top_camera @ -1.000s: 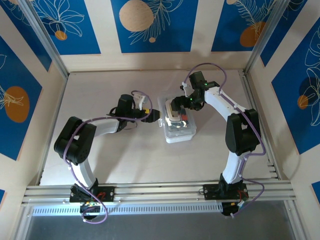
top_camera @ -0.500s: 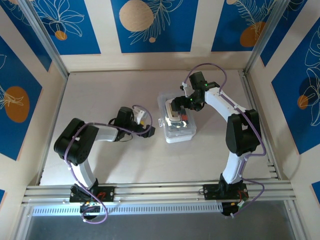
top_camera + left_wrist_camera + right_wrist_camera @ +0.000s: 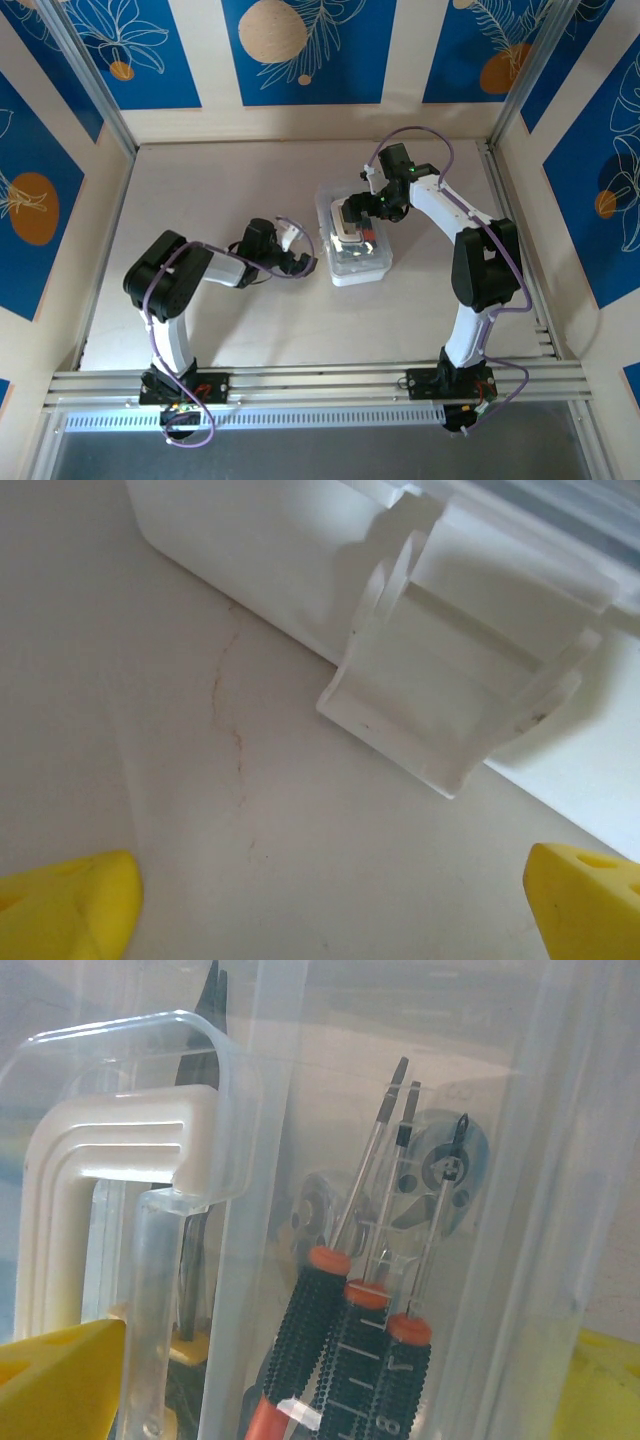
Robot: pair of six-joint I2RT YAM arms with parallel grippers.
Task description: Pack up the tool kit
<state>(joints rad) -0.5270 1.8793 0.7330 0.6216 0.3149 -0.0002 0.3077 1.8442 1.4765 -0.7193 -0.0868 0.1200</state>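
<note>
The tool kit case (image 3: pixel 357 264) lay flat on the worktop (image 3: pixel 230 330), a bit R of centre, w/ its long side running away from the arm bases.

The L fingers (image 3: pixel 305 262) sat low, just beside the case's L wall and pointing at it. In the L wrist view the two yellow tips (image 3: pixel 60 905) stood wide apart w/ bare worktop btwn them and nothing held. Ahead of them a white latch flap (image 3: pixel 450 690) stuck out at an angle from the case wall (image 3: pixel 250 550).

The R fingers (image 3: pixel 347 215) hung over the far end of the case. In the R wrist view their yellow tips (image 3: pixel 50 1380) were spread wide, one on either side of the handle end. We couldn't tell if they touched the plastic.

Through the clear wall we saw three screwdrivers (image 3: pixel 350 1330) w/ black ribbed grips and orange collars, shafts pointing up. Behind them sat a round metal ratchet head (image 3: pixel 445 1165). The white moulded handle (image 3: pixel 100 1180) sat to the L of these, w/ a dark plier tip (image 3: pixel 207 1020) above it.
</note>
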